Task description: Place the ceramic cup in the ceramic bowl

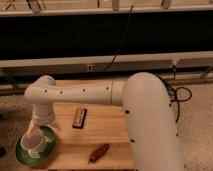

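Note:
The green ceramic bowl (20, 154) sits at the front left corner of the wooden table. The pale white ceramic cup (33, 144) stands upright inside it, slightly right of the bowl's middle. My white arm reaches from the right across the table to the left side. My gripper (33, 128) hangs from the wrist just above the cup's rim, close to it; I cannot tell whether it touches the cup.
A dark rectangular bar (79, 117) lies mid-table to the right of the bowl. A brown elongated object (98, 152) lies near the table's front edge. The wooden table (107, 125) ends under the bowl. Cables (182, 95) lie on the floor at right.

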### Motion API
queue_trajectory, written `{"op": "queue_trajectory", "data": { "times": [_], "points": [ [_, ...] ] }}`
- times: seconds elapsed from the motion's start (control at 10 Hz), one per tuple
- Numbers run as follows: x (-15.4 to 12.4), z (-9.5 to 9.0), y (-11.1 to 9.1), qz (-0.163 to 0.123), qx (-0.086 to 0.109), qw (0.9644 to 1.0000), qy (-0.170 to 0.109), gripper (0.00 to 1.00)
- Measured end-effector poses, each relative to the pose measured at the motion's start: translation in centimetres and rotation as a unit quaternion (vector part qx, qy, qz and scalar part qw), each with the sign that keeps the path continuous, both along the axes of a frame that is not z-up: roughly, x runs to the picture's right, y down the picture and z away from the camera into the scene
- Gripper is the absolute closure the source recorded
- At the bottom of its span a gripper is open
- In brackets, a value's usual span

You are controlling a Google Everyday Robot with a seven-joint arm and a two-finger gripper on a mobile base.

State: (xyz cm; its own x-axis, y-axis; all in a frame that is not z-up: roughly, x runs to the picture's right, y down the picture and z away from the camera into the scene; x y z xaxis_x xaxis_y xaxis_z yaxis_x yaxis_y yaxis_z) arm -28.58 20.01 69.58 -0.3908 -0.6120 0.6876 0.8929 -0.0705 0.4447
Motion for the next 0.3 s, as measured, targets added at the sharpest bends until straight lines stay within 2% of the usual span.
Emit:
{"op": "queue_trajectory", "data": {
  "times": [0.2, 0.3],
  "points": [
    [1.3, -0.5, -1.4, 0.01, 0.013, 0.9998, 0.006, 0.2],
    [1.8, -0.7, -1.7, 0.01, 0.01, 0.9999, 0.005, 0.2]
  ]
}}
